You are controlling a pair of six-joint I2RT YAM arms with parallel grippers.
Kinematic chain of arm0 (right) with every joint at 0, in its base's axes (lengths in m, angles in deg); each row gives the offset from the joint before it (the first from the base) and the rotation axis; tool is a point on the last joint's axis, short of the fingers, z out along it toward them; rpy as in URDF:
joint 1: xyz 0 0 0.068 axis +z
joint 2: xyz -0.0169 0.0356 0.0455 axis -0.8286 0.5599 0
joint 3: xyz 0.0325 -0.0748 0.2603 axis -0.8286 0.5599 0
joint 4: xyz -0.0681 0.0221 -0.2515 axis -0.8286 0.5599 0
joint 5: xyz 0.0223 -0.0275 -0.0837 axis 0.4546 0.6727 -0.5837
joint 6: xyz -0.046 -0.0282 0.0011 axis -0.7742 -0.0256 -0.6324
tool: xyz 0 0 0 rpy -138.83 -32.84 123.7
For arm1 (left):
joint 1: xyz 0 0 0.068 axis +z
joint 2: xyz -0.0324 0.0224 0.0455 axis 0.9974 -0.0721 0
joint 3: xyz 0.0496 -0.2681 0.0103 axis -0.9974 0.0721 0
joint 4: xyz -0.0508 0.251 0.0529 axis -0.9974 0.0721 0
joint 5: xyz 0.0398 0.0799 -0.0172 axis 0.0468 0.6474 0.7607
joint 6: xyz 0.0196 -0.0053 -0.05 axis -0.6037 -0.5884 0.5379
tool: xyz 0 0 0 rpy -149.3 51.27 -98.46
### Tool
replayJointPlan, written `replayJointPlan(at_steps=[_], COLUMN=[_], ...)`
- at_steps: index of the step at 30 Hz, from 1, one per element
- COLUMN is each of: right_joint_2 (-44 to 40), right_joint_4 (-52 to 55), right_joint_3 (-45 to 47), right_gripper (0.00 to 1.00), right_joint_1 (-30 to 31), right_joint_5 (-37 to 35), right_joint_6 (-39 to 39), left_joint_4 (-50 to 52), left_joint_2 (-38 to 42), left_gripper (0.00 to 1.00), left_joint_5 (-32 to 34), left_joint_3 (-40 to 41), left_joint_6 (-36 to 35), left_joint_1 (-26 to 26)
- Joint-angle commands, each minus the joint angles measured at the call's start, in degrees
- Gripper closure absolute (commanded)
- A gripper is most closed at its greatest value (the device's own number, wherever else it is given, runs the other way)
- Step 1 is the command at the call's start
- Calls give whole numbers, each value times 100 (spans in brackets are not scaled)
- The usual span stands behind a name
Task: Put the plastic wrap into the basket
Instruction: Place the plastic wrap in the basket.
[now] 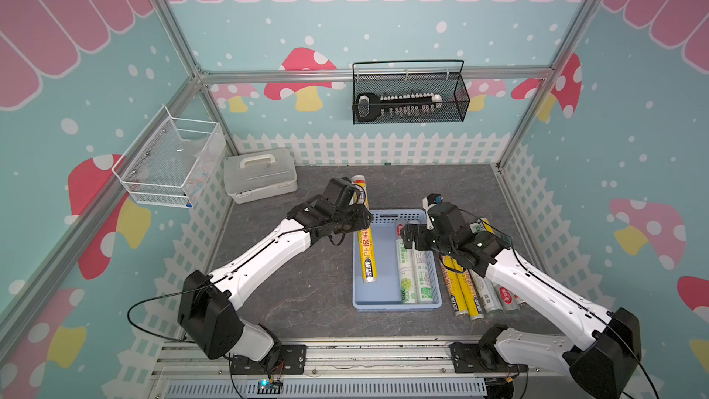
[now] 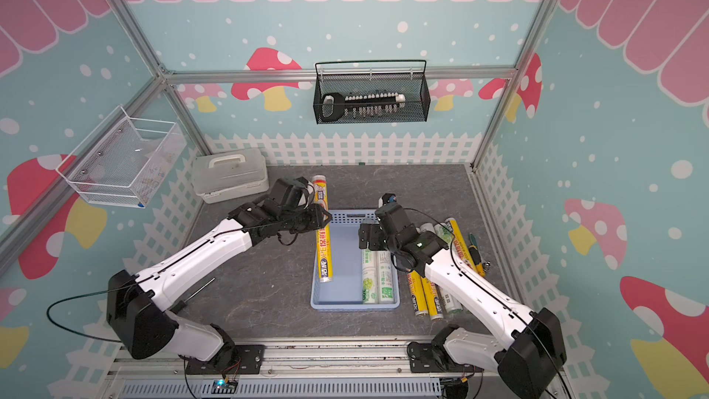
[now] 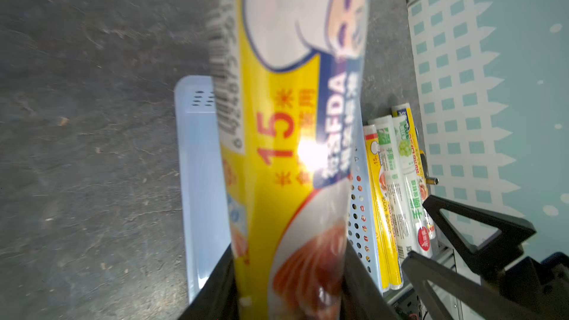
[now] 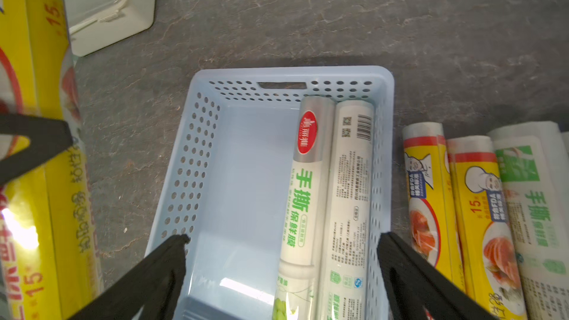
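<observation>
The dark grey stone-look desk [image 1: 307,262] carries the light blue perforated plastic basket [image 1: 395,305], which holds two white green-labelled rolls [image 1: 412,274]. More rolls [image 1: 466,297] lie just beside it. The left jaws pinch the long yellow plastic-wrap roll [image 1: 366,259] over the basket's left side. Its far end overshoots the far wall (released so, it likely perches on the rim or tips out). The right jaws, spread wide above the basket, could get bumped.
</observation>
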Motion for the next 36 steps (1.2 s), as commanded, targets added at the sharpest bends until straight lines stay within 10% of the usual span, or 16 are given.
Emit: replayJointPlan(at_steps=[1, 36], right_joint_2=[-255, 282], right_joint_4=[54, 402], right_joint_3=[283, 91], right_gripper=[1, 1], right_joint_1=[-178, -228], right_joint_5=[351, 593], right_joint_6=[159, -493], left_joint_4=[-281, -459], left_joint_2=[-351, -2410], left_gripper=[88, 76], left_joint_5=[-366, -874], left_joint_3=[-218, -313], left_joint_6=[110, 617], left_joint_1=[-186, -636])
